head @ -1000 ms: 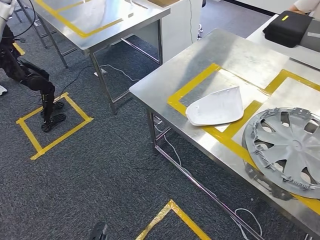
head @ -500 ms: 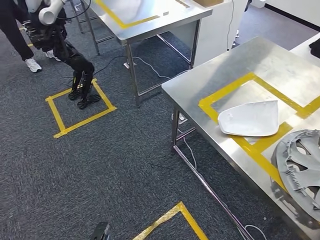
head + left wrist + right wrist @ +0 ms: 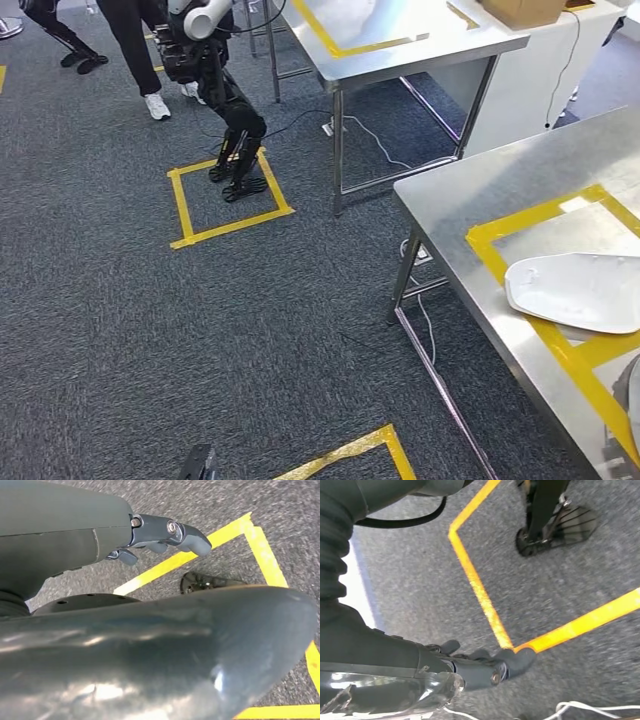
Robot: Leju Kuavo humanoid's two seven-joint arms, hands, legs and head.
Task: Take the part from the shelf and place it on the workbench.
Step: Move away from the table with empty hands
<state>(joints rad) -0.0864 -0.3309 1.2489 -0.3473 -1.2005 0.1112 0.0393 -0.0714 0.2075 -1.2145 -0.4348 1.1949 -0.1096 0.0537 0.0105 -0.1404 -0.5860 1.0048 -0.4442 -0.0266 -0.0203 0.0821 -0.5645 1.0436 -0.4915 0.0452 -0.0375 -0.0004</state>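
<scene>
Below, both arms hang toward the grey carpet. In the left wrist view the left hand (image 3: 166, 535) points its fingers out over a yellow tape line, spread and holding nothing, with a large glossy dark curved surface close beside the camera; what that surface is I cannot tell. The right hand (image 3: 486, 667) likewise reaches over the carpet above a yellow tape corner, fingers apart and empty. On the worktop (image 3: 460, 215), a white part (image 3: 577, 292) lies near its front edge, across a yellow tape border (image 3: 490, 250). Another robot (image 3: 219, 80) stands in a taped square on the floor.
</scene>
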